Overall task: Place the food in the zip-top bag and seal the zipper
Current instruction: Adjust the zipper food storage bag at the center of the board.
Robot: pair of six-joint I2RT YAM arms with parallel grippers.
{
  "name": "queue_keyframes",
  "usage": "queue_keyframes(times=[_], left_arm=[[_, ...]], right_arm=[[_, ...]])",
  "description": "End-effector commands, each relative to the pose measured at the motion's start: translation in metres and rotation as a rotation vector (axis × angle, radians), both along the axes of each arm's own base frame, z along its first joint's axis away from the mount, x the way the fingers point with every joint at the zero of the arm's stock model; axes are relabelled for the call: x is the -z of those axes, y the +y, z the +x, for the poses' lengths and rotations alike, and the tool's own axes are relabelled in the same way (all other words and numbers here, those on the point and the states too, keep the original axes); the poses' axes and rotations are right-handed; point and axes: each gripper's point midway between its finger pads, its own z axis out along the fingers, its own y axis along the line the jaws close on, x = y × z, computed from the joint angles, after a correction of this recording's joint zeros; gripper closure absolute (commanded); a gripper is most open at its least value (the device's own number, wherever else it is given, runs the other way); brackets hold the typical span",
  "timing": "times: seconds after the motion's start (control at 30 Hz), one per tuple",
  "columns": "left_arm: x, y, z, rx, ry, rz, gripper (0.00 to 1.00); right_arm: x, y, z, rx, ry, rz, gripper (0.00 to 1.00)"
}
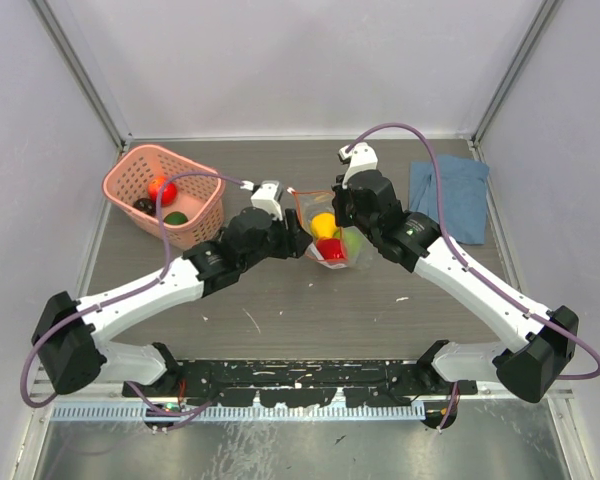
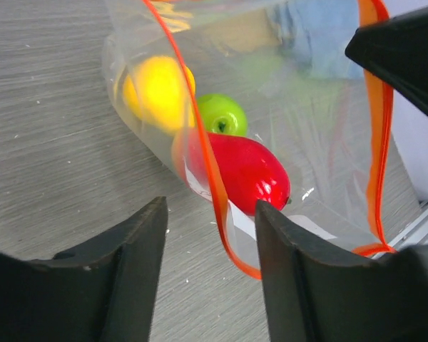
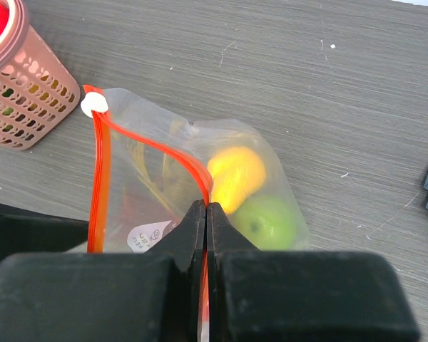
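The zip-top bag with food is held up over the grey wood-grain desk, just right of the pink basket. Its white label is unreadable. The right tool pinches the zipper. The left tool gapes around the zipper. The walls are pale.

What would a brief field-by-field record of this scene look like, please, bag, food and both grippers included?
zip-top bag: between the two grippers, mouth open
contents: yellow fruit, green apple, red fruit
right gripper: shut on the zipper
left gripper: open, a zipper strip passing between its fingers
pink basket: holds a red piece, a green piece, a dark piece
blue cloth: right of the bag
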Motion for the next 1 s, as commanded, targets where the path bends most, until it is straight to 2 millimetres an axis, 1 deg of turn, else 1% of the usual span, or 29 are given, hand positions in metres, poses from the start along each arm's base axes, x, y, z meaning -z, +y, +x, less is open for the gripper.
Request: queue_keyframes(times=[0.0, 0.1, 0.17, 0.2, 0.37, 0.47, 0.53, 0.6, 0.67, 0.73, 0.83, 0.9, 0.97], left_arm=[[-0.025, -0.023, 0.005, 0.064, -0.025, -0.060, 0.55], [-0.036, -0.024, 0.007, 0.066, -0.047, -0.068, 0.77], [-0.049, -0.022, 0.008, 0.070, -0.079, -0.072, 0.91], [-0.059, -0.021, 0.008, 0.074, -0.096, -0.071, 0.99], [-0.084, -0.020, 0.004, 0.112, -0.121, -0.034, 1.00], [-0.092, -0.020, 0.000, 0.137, -0.124, -0.033, 1.00], [-0.090, -0.020, -0.002, 0.146, -0.116, -0.021, 1.00], [-0.082, -0.019, 0.000, 0.143, -0.101, 0.000, 1.00], [-0.072, -0.018, 0.001, 0.145, -0.069, 0.018, 1.00], [-0.068, -0.018, 0.001, 0.157, -0.050, 0.021, 1.00], [-0.061, -0.018, 0.001, 0.166, -0.031, 0.047, 1.00], [-0.064, -0.015, 0.001, 0.171, -0.029, 0.047, 1.00], [-0.071, -0.014, -0.001, 0.176, -0.043, 0.034, 1.00]], right_arm=[[-0.028, 0.003, 0.003, 0.004, -0.070, 0.077, 1.00], [-0.027, -0.003, 0.003, 0.024, -0.074, 0.058, 1.00], [-0.027, -0.008, 0.004, 0.040, -0.076, 0.041, 1.00], [-0.026, -0.010, 0.004, 0.046, -0.076, 0.029, 1.00], [-0.019, -0.024, 0.006, 0.095, -0.062, -0.043, 1.00], [-0.014, -0.029, 0.006, 0.109, -0.048, -0.073, 1.00], [-0.007, -0.031, 0.006, 0.109, -0.030, -0.093, 1.00], [0.001, -0.030, 0.006, 0.102, -0.008, -0.111, 1.00], [0.009, -0.025, 0.007, 0.082, 0.017, -0.124, 1.00], [0.017, -0.020, 0.008, 0.064, 0.040, -0.137, 1.00], [0.023, -0.015, 0.011, 0.050, 0.058, -0.149, 1.00], [0.022, -0.014, 0.013, 0.047, 0.054, -0.152, 1.00], [0.018, -0.015, 0.015, 0.054, 0.043, -0.158, 1.00]])
